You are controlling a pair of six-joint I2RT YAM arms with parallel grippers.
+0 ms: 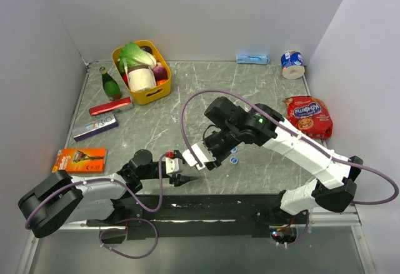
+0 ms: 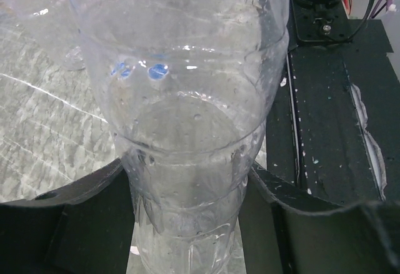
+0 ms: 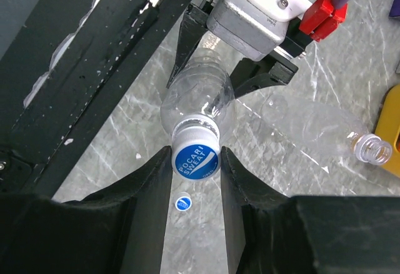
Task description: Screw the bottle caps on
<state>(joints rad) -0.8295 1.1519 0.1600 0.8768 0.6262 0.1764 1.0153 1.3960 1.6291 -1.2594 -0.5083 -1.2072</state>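
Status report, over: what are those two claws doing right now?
Left gripper shut on clear bottle. Right gripper shut on blue cap at its neck. Loose cap and uncapped second bottle lie beside, nothing blocking.

high rear view downward; two wrist views close on the same bottle (image 3: 195, 102)
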